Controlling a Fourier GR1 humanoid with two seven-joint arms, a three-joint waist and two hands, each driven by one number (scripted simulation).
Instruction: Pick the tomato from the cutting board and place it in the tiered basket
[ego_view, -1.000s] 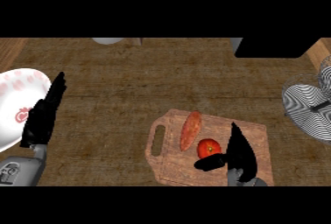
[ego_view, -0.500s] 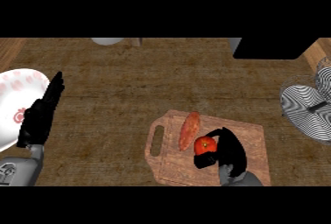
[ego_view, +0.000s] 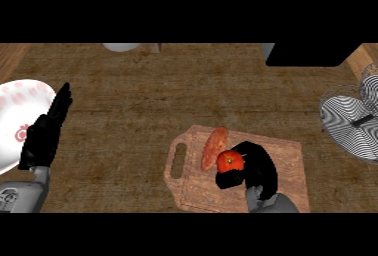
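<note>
Wooden counter (ego_view: 148, 100): brown, fills the head view. Cutting board (ego_view: 289, 165): wooden, with a handle slot at its left end, lying at lower centre of the counter. Tiered basket (ego_view: 351, 124): wire, black-and-white striped, at the right edge, well apart from the board. Plate (ego_view: 15, 100): white with a red pattern, at the left edge and partly cut off by it. Black block (ego_view: 306, 54): dark, at the upper right, only partly in view. Left hand (ego_view: 46, 134): black, at the lower left, fingers straight and pointing up the view, holding nothing, overlapping the plate's right rim. Right hand (ego_view: 262, 167): black, coming in from the lower edge over the board's middle, fingers arched over and thumb curled under, gripping the tomato. Sweet potato: long, reddish orange, lying at a slant on the board, just beside the tomato on its upper left. Tomato (ego_view: 229, 160): red with a small green stem spot, enclosed in the right hand over the cutting board; whether it touches the board or is raised off it cannot be told. Pale round object (ego_view: 122, 47): grey-white, at the top edge, mostly cut off.
</note>
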